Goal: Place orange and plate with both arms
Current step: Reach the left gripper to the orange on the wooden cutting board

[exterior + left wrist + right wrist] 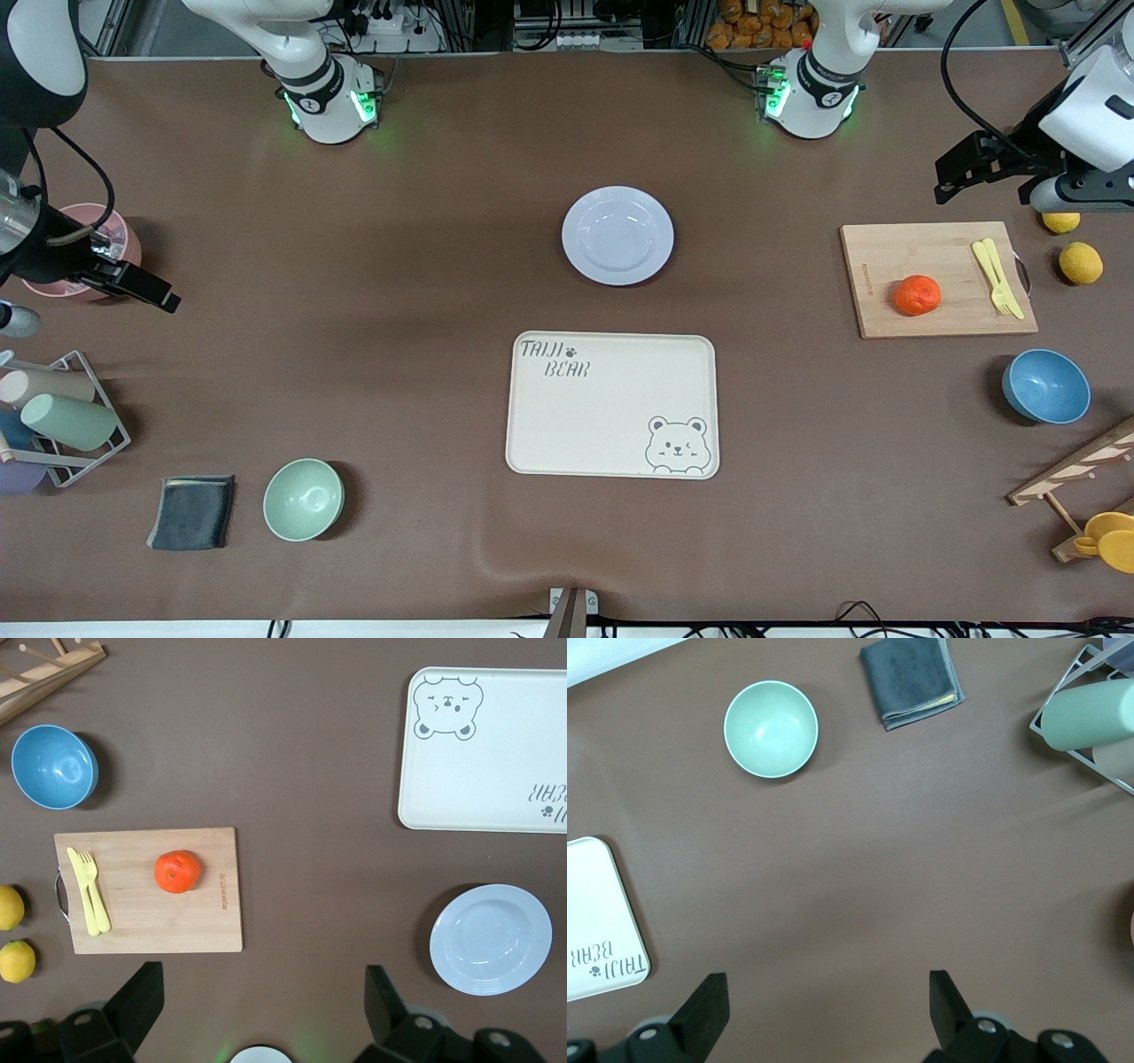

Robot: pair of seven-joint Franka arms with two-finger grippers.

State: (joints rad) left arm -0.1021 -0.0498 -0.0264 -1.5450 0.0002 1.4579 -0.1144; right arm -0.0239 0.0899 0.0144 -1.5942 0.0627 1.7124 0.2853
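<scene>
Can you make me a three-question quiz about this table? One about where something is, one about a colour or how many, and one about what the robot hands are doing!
1. Where is the orange?
A. On the wooden board
B. On the plate
C. In the blue bowl

2. How many lemons lie by the board?
A. One
B. Two
C. Four

3. How do the jaws of the left gripper and right gripper stand?
A. Both open, holding nothing
B. Both shut on the plate
C. One shut on the orange

Answers:
1. A, the orange sits on the board beside the yellow fork.
2. B, two lemons show at the left arm's end of the table.
3. A, each wrist view shows the fingers wide apart over bare table, and the plate lies untouched.
</scene>
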